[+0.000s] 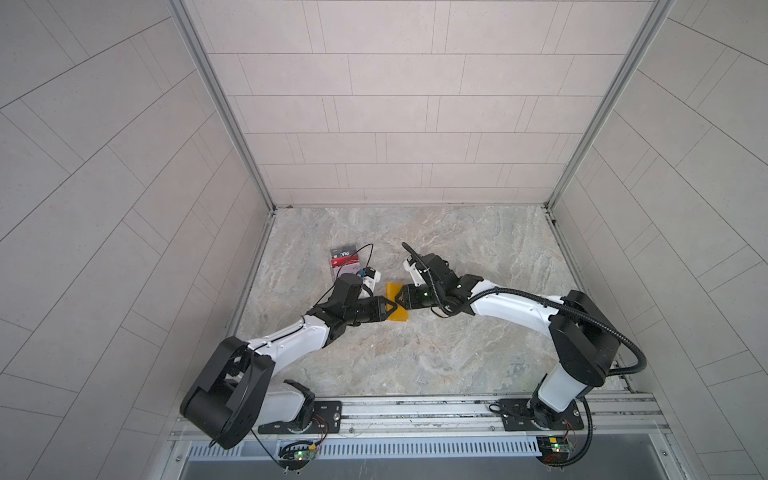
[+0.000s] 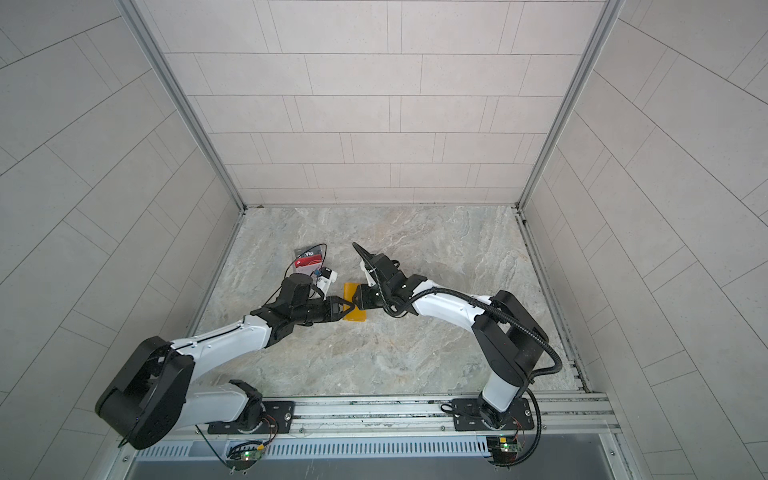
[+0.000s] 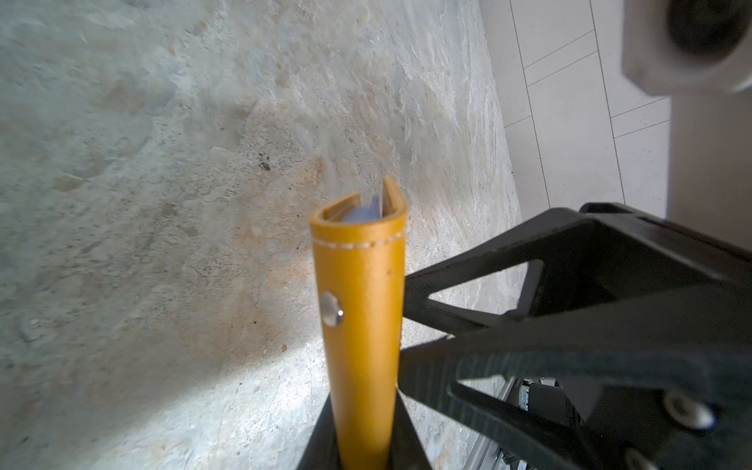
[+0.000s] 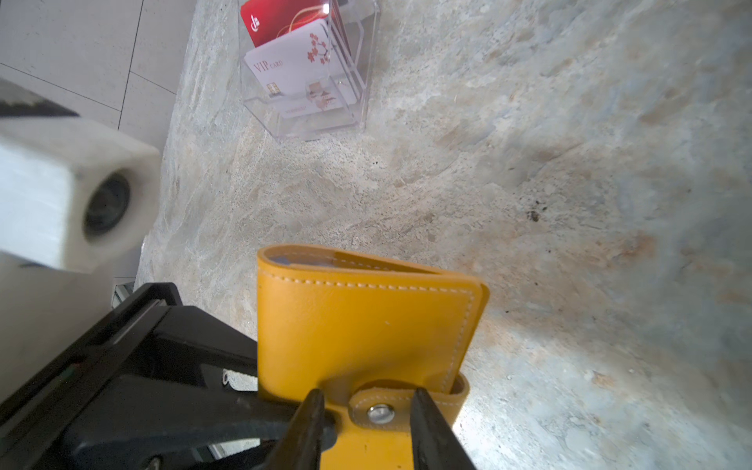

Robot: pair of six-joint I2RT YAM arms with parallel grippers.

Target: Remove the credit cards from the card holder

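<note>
The left gripper [image 3: 362, 423] is clamping the yellow card holder [image 3: 358, 276] edge-on, with the stone tabletop [image 3: 162, 203] lying behind it. A silver snap [image 3: 331, 315] is showing on its side, and bluish sleeves [image 3: 360, 213] are peeking out at the far end. The right gripper [image 3: 405, 319], fingers spread, is touching the card holder's other side.

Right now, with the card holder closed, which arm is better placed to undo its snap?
Right. The right tool straddles the snap tab; the left tool is shut on the card holder and probably serves better as the anchor.
</note>
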